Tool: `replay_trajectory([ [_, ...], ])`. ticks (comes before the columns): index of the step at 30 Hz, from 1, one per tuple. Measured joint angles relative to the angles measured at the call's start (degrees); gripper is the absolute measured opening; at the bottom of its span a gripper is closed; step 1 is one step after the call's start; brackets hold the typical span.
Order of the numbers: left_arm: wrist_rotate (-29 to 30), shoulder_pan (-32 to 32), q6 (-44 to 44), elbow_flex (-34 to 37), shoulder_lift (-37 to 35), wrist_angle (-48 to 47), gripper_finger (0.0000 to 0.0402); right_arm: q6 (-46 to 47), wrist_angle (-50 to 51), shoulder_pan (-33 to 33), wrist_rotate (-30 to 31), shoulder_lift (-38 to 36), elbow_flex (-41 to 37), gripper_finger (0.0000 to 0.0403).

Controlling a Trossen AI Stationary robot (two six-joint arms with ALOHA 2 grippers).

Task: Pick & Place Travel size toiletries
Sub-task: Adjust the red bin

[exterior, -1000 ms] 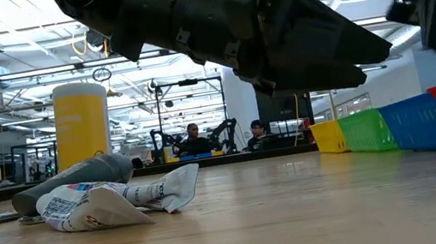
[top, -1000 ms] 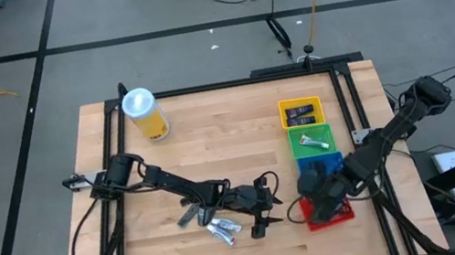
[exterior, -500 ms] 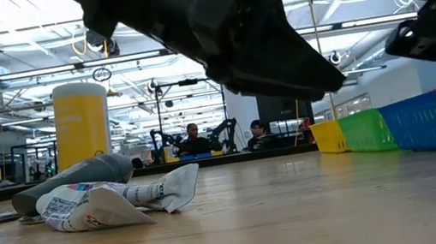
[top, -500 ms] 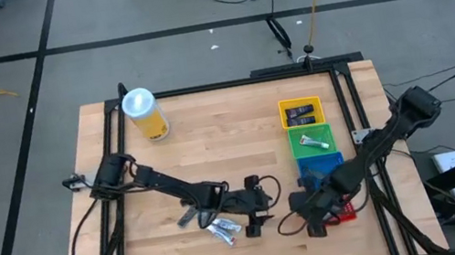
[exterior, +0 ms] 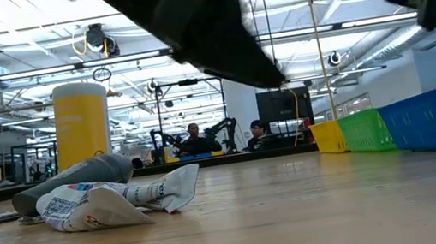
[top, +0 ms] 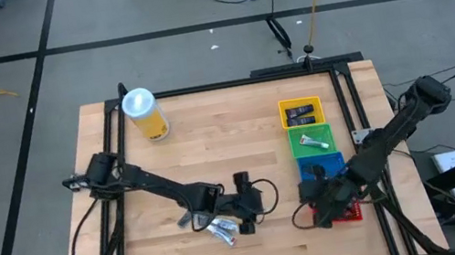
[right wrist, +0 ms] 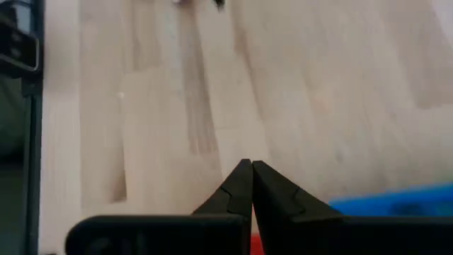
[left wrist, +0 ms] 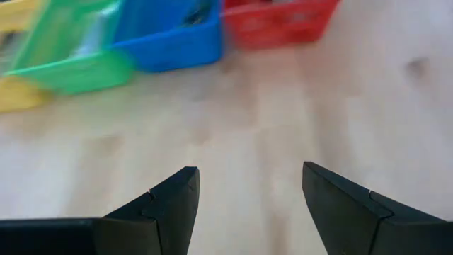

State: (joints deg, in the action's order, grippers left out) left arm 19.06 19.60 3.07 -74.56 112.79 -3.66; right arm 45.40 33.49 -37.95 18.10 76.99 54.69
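Two arms over the table (top: 240, 144), both grippers empty. Left gripper (top: 246, 226) sits low over the wood at about 6 o'clock of table centre, fingers (left wrist: 173, 202) spread wide apart with only bare board between them. Right gripper (top: 318, 210) is at roughly 4 o'clock, over the near-left edge of the red tray (top: 345, 211); its fingertips (right wrist: 244, 185) are pressed together with nothing between them.

Loose toiletries: small cluster at about 7 o'clock of centre, just beside the left gripper on its 9 o'clock side. It holds a dark tube (top: 190, 218) and silvery sachets (top: 221, 231). Low view shows the same pile, a grey tube (exterior: 75, 180) lying behind a crumpled printed sachet (exterior: 113, 202), both flat on the wood.

Sorted items: two dark packs (top: 301, 115) in the yellow tray (top: 285, 114); one white-green tube (top: 312, 141) in the green tray (top: 297, 149). Blue tray (top: 319, 166) comes next in the row towards 6 o'clock, partly covered by the right arm; can't tell its contents. Red tray contents are also hidden.

Yellow canister (top: 145, 115) with white lid stands upright at 10 o'clock, well apart from everything else.

People are seated far off in the room behind, seen in the low view.
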Motion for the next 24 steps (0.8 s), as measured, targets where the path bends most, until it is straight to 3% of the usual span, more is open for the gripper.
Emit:
replay_trajectory([
  [5, 10.14, 1.32, 0.01, 0.91, -3.78, -10.36, 0.0243, 13.27, 10.31, -2.02, -2.7, -4.34, -0.01, 0.0],
  [7, 12.09, 1.51, 0.52, 2.53, -4.47, -9.94, 0.0243, 18.14, 13.43, -2.62, -4.64, -4.51, -0.01, 0.0],
  [17, 12.24, 0.3, 4.09, 11.25, -5.39, -3.41, 0.0243, 23.45, 11.22, -2.5, -9.12, 3.03, -1.64, 0.0],
  [24, 12.09, 0.3, 3.21, 11.74, -5.39, -1.67, 0.0243, 23.52, 8.4, -1.78, -9.25, 6.77, -1.66, 0.0],
])
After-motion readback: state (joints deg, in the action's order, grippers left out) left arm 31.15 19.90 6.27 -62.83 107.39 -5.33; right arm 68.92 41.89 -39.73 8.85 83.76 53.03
